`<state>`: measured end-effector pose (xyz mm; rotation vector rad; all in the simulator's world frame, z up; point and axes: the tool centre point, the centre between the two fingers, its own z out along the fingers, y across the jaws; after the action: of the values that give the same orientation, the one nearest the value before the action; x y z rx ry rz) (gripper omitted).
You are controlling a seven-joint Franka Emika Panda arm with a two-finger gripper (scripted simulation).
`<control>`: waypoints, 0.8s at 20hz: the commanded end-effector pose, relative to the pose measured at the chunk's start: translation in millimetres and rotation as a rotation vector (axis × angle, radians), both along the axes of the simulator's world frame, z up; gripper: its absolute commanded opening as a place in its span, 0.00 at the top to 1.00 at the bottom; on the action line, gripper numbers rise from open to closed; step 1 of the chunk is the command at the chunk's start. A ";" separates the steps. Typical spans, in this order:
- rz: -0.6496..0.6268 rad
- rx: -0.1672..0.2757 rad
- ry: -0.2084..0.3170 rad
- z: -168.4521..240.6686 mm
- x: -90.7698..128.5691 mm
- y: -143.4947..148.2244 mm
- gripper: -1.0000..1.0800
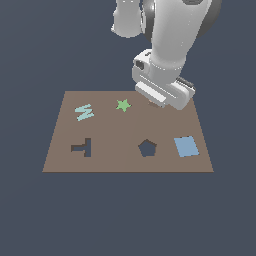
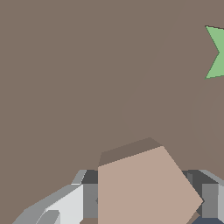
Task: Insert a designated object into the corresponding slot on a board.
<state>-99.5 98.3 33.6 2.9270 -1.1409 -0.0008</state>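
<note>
The light tan-pink angular block (image 2: 146, 188) sits on the brown board (image 1: 115, 132) at its back right part. In the exterior view only a sliver of the block (image 1: 153, 104) shows under my hand. My gripper (image 2: 144, 199) is down at the board, its fingers (image 2: 89, 199) pressed against the block's two sides; it also shows in the exterior view (image 1: 155, 103). The dark pentagon slot (image 1: 147, 148) lies nearer the board's front edge, apart from the gripper. The green star (image 1: 123, 105) lies at the exterior view's left of my hand and also shows in the wrist view (image 2: 217, 52).
A dark T-shaped cutout (image 1: 83, 147) is at the board's front left, a pale teal zigzag (image 1: 84, 112) at the back left, a flat blue square (image 1: 186, 146) at the front right. The arm (image 1: 170, 35) rises above the board's back edge.
</note>
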 end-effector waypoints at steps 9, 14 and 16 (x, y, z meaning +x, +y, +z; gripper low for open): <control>0.096 0.000 -0.001 1.6 31.9 -16.5 1.00; 0.179 0.001 -0.001 2.8 60.6 -27.5 1.00; 0.217 0.001 -0.001 3.3 73.9 -31.6 1.00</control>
<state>-35.6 69.9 36.3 3.0219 -0.8615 -0.0004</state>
